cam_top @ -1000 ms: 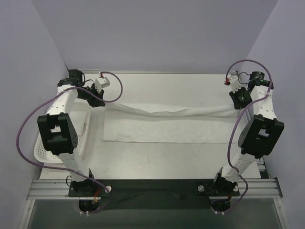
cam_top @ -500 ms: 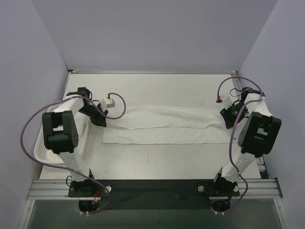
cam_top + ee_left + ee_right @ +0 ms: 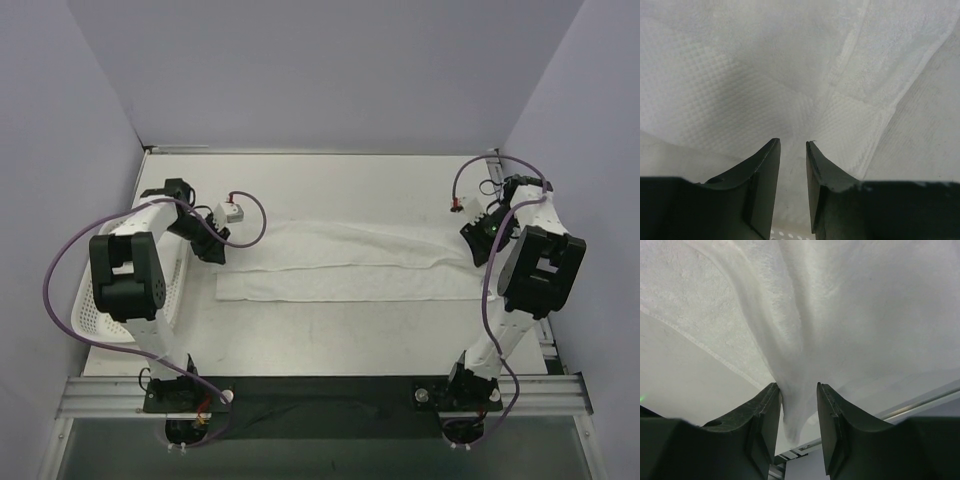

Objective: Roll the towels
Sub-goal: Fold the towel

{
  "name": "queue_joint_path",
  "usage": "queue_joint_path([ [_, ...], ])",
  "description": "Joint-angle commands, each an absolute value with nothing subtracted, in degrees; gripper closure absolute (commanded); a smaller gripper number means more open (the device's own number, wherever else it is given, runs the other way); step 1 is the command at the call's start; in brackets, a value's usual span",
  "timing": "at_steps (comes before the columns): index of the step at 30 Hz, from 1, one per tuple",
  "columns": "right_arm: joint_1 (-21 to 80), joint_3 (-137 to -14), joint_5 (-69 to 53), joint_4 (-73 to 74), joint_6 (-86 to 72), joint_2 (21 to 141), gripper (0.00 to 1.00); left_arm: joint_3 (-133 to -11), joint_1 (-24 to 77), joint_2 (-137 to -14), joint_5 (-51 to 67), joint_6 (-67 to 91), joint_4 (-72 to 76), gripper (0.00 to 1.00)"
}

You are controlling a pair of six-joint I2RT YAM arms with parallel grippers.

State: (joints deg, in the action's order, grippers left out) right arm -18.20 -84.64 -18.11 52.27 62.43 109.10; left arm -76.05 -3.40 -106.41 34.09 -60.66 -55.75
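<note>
A long white towel [image 3: 350,265] lies flat across the middle of the table, its far long edge folded toward the front. My left gripper [image 3: 217,250] hovers low at its left end. In the left wrist view that gripper [image 3: 792,142] is open, with the towel's edge and the basket's rim showing through the narrow gap. My right gripper [image 3: 476,250] is at the towel's right end. In the right wrist view that gripper [image 3: 797,385] is open, and a loose fold of towel [image 3: 795,405] hangs between the jaws, brushing the left finger [image 3: 765,415].
A white perforated basket [image 3: 88,322] stands at the table's left edge, beside the left arm. A metal rail [image 3: 548,345] runs along the table's right edge. Purple cables loop off both arms. Grey walls close in the left, right and back.
Both grippers came down and toward the front, laying the towel's lifted far edge onto the table. Both then opened, and the right one is now closing again on the towel.
</note>
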Motion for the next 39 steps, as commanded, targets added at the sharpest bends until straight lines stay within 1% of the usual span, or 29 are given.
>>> queue_joint_path([
  [1,-16.79,-85.34,-16.09,57.30,64.07,110.21,0.66,-79.10,-2.90,-106.17,34.80,-61.96,-58.18,0.62],
  [6,-16.35,-83.85,-13.98,57.31,64.95,110.74,0.66,-79.37,-2.02,-106.09,35.51,-63.72,-60.73,0.61],
  [9,-16.35,-83.50,-13.54,57.13,65.30,110.57,0.66,-77.79,-1.14,-105.47,34.46,-65.04,-60.82,0.57],
  [12,-16.35,-83.58,-13.36,56.17,65.22,110.30,0.77,-76.30,-0.44,-105.21,32.53,-65.13,-59.51,0.54],
  [13,-16.35,-83.50,-13.36,55.99,65.13,110.13,0.84,-75.85,-0.44,-105.03,31.82,-64.78,-58.54,0.53],
  [15,-16.26,-83.58,-13.27,55.55,64.95,110.04,0.89,-74.89,-0.44,-104.51,29.54,-63.90,-55.38,0.52],
  [16,-16.17,-83.50,-13.10,55.46,64.86,109.95,0.95,-74.10,-0.53,-104.41,27.62,-63.90,-54.50,0.52],
  [17,-16.17,-83.41,-12.92,55.11,64.78,110.04,0.98,-73.66,-0.53,-104.41,26.81,-64.16,-53.19,0.51],
  [18,-16.17,-83.41,-12.83,54.93,64.60,109.95,1.00,-73.48,1.47,-104.41,26.20,-64.51,-52.83,0.51],
  [25,-16.26,-83.32,-12.66,53.79,63.81,109.25,1.00,-71.54,2.63,-105.64,23.21,-66.10,-49.66,0.50],
  [26,-16.26,-83.41,-12.57,53.62,63.72,109.07,1.00,-71.19,2.72,-105.73,22.86,-66.18,-48.70,0.51],
  [30,-16.52,-84.02,-11.61,52.83,63.55,108.72,1.00,-71.28,2.81,-105.91,21.71,-66.18,-47.99,0.74],
  [31,-16.61,-84.55,-11.43,52.47,63.46,108.63,1.00,-71.37,2.81,-105.82,21.27,-66.18,-47.81,0.83],
  [33,-16.87,-85.25,-11.08,51.16,62.93,108.55,1.00,-71.46,2.72,-105.38,21.36,-66.18,-47.81,0.88],
  [34,-16.96,-86.04,-10.90,50.72,62.67,108.46,1.00,-71.63,2.81,-105.21,21.53,-66.18,-47.90,0.95],
  [36,-17.31,-86.83,-10.81,49.40,61.97,108.02,1.00,-71.81,2.72,-104.51,21.88,-66.09,-47.99,1.00],
  [39,-17.67,-88.50,-10.90,47.38,61.00,107.40,1.00,-73.12,2.72,-103.98,22.76,-65.04,-48.51,1.00],
])
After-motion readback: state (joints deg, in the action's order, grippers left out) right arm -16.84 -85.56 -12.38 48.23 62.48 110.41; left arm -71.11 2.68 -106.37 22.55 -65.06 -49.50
